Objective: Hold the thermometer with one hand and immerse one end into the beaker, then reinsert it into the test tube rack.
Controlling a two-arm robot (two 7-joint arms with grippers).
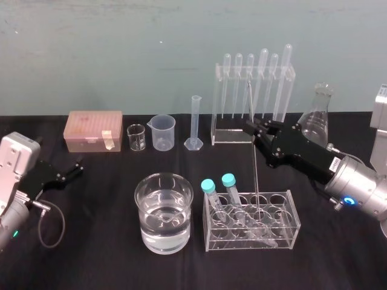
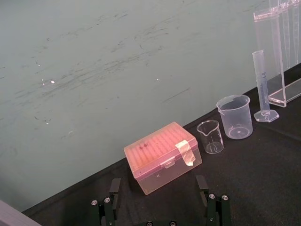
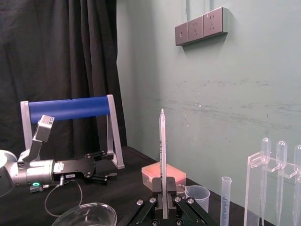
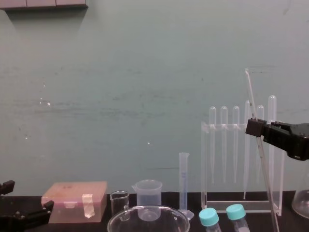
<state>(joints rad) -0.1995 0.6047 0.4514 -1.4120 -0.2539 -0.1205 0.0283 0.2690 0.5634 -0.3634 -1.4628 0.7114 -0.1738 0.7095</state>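
My right gripper [image 1: 250, 128] is closed on the thermometer [image 1: 256, 175], above the middle. Its lower end stands in the low test tube rack [image 1: 285, 232], just beside the beaker [image 1: 143, 200]. My left gripper [image 1: 77, 168] rests wide at the bench's [image 1: 97, 241] left side.

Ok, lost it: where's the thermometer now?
Right of centre in the head view: the thermometer stands nearly upright in the right gripper, its lower end in the front rack.

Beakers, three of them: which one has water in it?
The widest glass beaker, nearest the robot, holds water. The tiny glass beaker and the plastic spouted beaker behind it look empty.
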